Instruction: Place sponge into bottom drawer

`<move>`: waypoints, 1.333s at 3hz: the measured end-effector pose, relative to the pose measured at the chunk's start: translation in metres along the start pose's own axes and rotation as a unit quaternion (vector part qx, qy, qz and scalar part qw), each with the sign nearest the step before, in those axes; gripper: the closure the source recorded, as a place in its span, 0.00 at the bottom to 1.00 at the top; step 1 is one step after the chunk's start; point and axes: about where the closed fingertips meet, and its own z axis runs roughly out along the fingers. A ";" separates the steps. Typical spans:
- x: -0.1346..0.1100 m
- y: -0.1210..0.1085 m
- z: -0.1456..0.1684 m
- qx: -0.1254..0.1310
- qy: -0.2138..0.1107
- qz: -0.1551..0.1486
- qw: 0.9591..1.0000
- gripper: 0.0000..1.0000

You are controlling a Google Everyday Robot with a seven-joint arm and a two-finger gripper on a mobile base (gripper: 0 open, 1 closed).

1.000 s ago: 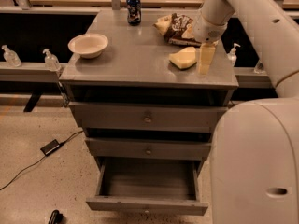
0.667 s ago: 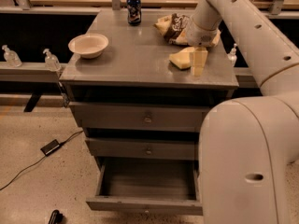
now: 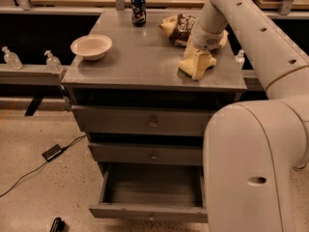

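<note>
- The bottom drawer (image 3: 149, 211) stands pulled out at the foot of the cabinet, so the opening step looks done. The two drawers above it are shut.
- The sponge (image 3: 186, 67) is not in it. It lies on the cabinet top (image 3: 140, 64), at the right side close to the near edge, just near of the snack bag (image 3: 177, 25).
- The gripper (image 3: 202, 64) is down at the sponge, straddling it across its middle. Both are pale yellow and run together, so I cannot tell whether the claw is released or has the sponge in its grasp.
- Left to do, by my judgement, is nearly all of it — secure the sponge, lift it off the top, bring it out past the near edge, lower it and let go over the open drawer.
- The bowl (image 3: 91, 46) at the left and the can (image 3: 138, 9) at the far edge sit well apart from this path.
</note>
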 end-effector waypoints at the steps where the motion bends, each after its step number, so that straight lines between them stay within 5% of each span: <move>1: -0.012 0.006 -0.021 0.023 -0.026 -0.007 0.999 0.70; 2: -0.035 0.036 -0.079 0.084 -0.108 0.036 0.990 0.99; 3: -0.028 0.078 -0.114 0.099 -0.157 0.120 0.975 1.00; 4: -0.008 0.138 -0.137 0.095 -0.183 0.241 0.948 1.00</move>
